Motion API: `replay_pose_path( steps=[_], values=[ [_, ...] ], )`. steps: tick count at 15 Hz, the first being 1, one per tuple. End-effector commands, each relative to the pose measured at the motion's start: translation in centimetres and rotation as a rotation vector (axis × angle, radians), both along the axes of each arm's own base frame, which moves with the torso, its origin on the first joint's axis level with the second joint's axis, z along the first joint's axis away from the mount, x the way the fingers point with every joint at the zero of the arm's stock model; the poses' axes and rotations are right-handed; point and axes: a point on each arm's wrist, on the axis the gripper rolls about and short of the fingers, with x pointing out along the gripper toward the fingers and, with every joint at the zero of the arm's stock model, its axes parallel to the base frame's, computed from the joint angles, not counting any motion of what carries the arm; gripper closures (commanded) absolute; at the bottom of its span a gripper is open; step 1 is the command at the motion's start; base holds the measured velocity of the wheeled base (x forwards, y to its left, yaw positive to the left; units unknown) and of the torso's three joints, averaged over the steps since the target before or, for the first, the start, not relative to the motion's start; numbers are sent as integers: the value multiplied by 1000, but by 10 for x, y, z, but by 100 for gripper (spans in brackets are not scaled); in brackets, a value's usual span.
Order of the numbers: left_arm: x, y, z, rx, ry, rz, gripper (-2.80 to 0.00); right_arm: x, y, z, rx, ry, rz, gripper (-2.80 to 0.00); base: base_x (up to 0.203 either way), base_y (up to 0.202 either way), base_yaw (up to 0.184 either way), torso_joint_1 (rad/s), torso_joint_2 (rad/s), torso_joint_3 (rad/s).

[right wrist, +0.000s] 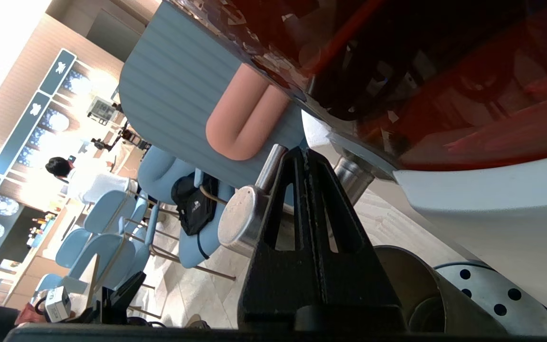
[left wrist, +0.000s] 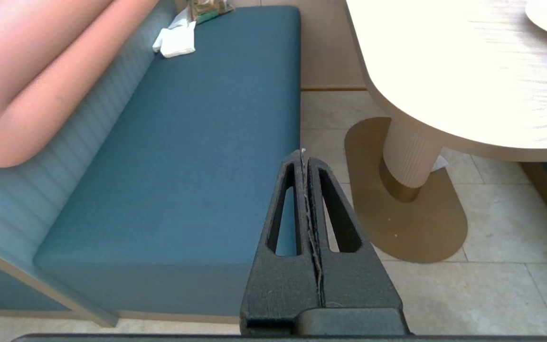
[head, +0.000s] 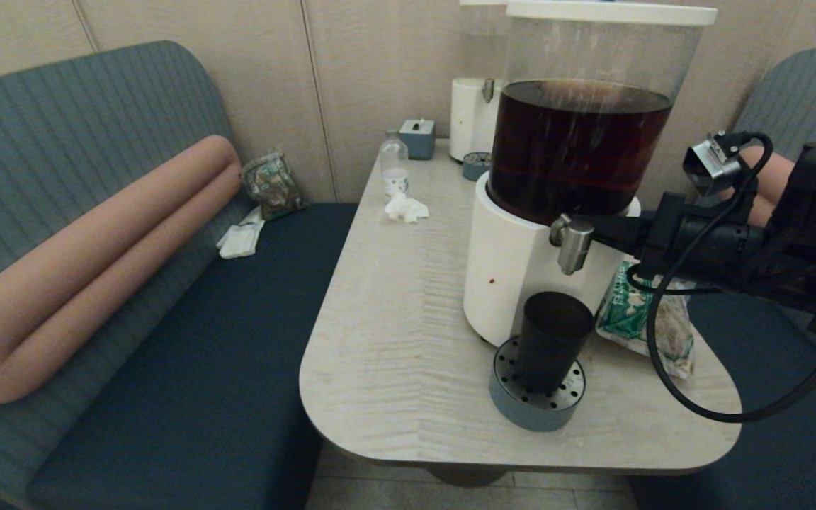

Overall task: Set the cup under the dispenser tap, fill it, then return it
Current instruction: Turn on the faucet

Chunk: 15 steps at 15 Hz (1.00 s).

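Your right gripper (head: 596, 228), fingers pressed together and empty, reaches level from the right to the dispenser tap (head: 572, 243); the cup (head: 552, 342) stands directly below it on the drip tray (head: 514, 407).

The table (head: 394, 340) bears two dispensers (head: 521, 276), drip trays (head: 532, 407), a bottle (head: 394, 164), perhaps tissue (head: 406, 208).

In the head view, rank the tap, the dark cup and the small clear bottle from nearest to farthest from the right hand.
1. Tap: right at the right hand, on the dispenser's front.
2. Cup: below the tap, on the drip tray.
3. Bottle: far side of the table, by the wall.
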Motion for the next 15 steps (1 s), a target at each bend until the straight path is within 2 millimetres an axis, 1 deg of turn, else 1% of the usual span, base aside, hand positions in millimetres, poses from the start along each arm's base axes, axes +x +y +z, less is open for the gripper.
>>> replay_pose_path(
  steps=[1,10,15],
  values=[
    [0,0,0,0,2,-1,0,1,3,0,3,-1,15,0,0,0,0,0,0,0],
    [0,0,0,0,2,-1,0,3,4,10,12,-37,20,0,0,0,0,0,0,0],
    [0,0,0,0,2,-1,0,5,6,8,11,-32,28,0,0,0,0,0,0,0]
  ],
)
